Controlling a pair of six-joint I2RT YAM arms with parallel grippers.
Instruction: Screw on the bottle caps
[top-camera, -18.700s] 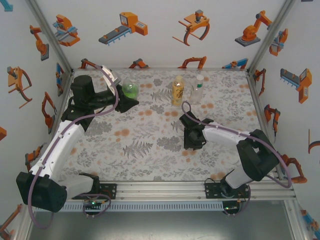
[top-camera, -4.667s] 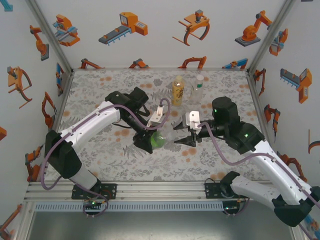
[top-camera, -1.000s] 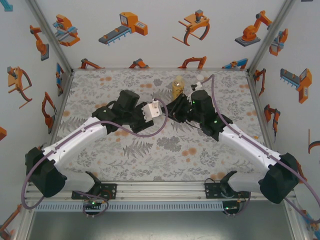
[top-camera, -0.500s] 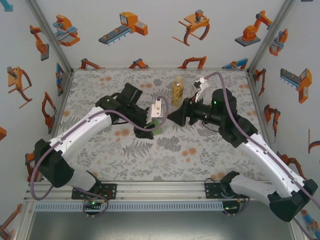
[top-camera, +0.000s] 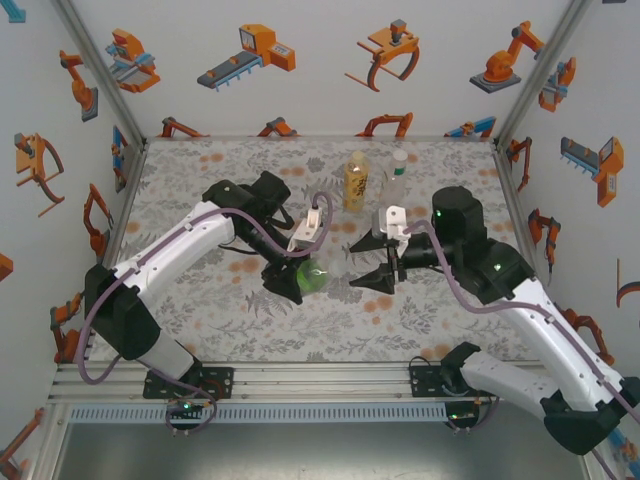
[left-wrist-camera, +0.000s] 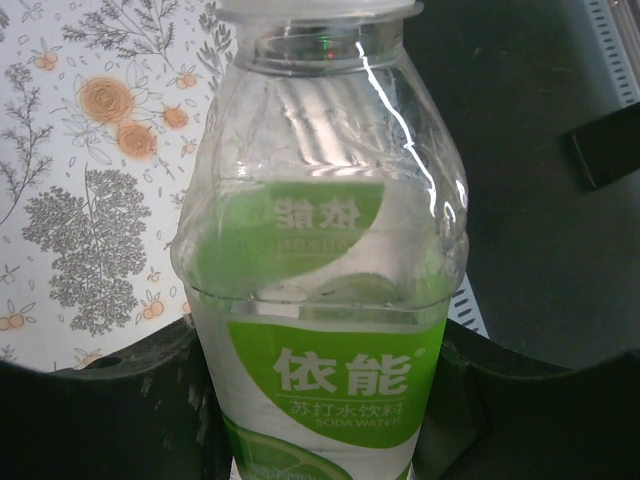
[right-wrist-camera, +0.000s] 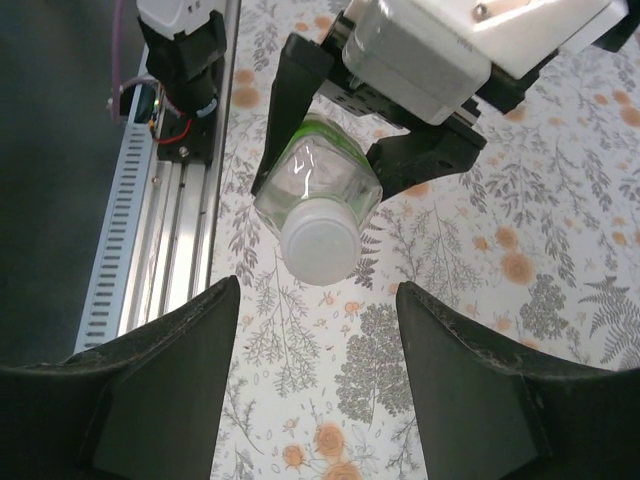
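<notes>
Both arms have drawn back toward the near side of the desk (top-camera: 190, 170) since half a second ago, and the hands now stand apart. The left hand (top-camera: 297, 281) is clamped on the green soda-water bottle (top-camera: 314, 275), held tilted above the desk. The bottle's white cap (right-wrist-camera: 320, 240) sits on the neck and points at the right hand (top-camera: 369, 263), whose fingers (right-wrist-camera: 165, 385) are spread wide, holding nothing. The amber bottle (top-camera: 355, 185) and the colourless bottle (top-camera: 396, 182) stand upright, side by side, near the far edge.
</notes>
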